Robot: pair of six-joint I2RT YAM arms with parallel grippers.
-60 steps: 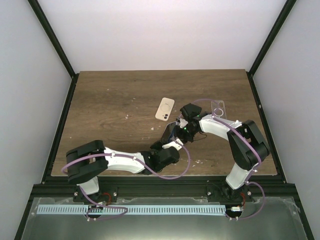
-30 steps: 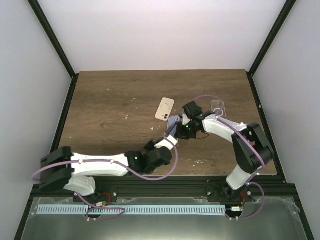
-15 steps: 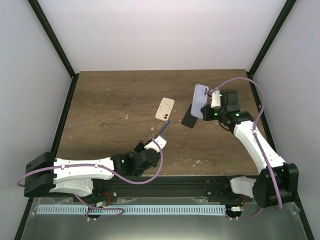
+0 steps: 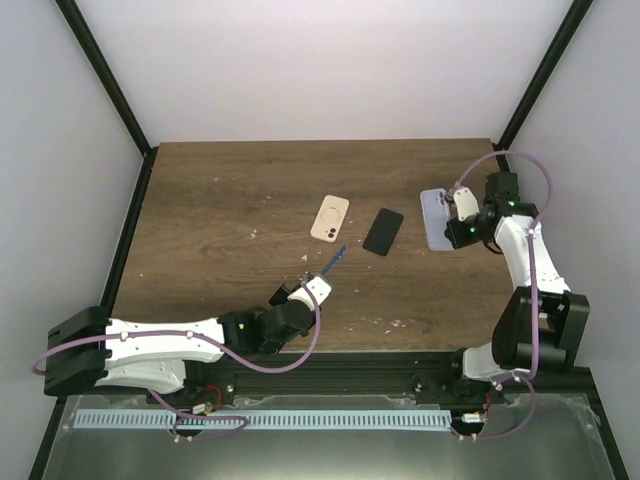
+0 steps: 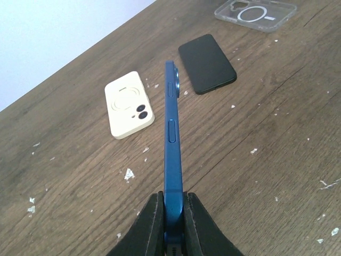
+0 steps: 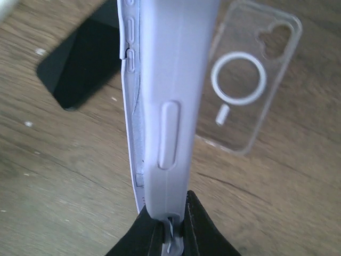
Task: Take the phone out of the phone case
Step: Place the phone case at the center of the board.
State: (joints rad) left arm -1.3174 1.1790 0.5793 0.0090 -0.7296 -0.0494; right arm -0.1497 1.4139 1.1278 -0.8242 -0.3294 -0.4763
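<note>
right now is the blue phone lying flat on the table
No, the left end effector grips the blue phone by one end, holding it on its edge over the table.

Cream-cased phone [image 4: 330,218] back-up on wooden table [image 4: 220,220]; black phone [image 4: 383,232] just beside; clear case [image 5: 256,9] apart.

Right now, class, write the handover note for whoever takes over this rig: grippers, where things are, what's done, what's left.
Left gripper: shut on the blue phone, held on edge above the table.
Right gripper: shut on the lilac case, above the clear case.
The black phone and cream phone lie flat mid-table.
Done: phone out of its case.
Left: probably set both down.
</note>
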